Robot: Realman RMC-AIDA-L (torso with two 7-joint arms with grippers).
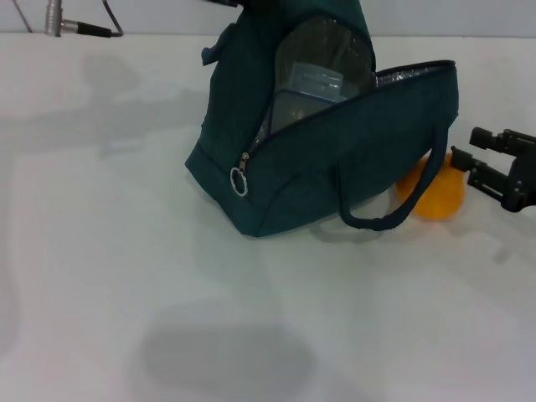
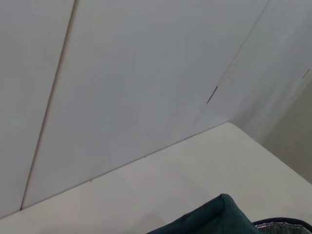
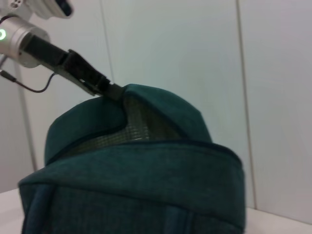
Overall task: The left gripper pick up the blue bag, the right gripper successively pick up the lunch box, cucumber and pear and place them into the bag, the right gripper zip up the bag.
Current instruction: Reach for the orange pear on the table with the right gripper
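The left end effector point(image 3: 105, 87) pinches the dark teal fabric bag point(image 1: 335, 167) open, the clear lunch box point(image 1: 314, 88) already inside, while the spread right end effector point(image 1: 479, 163) nears the yellow-orange pear point(image 1: 435, 197) on the white counter point(image 1: 126, 251); cucumber unseen, zipping remains.

The left hand point(image 3: 109, 88) is pinched shut up high, while the right hand point(image 1: 469, 155) hangs low, fingers parted.

Bag point(image 1: 335, 159) mouth gaped upward, lunch box point(image 1: 311, 92) filling far side of opening; room remained along near lip. Left gripper point(image 3: 105, 87) pinched far top edge, blocking that side. Pear point(image 1: 435, 191) sat tight against bag's right flank, under handle loop point(image 1: 394, 213). Right gripper point(image 1: 481, 163) just right of pear, fingers parted. Table point(image 1: 126, 276) bare in front and left.
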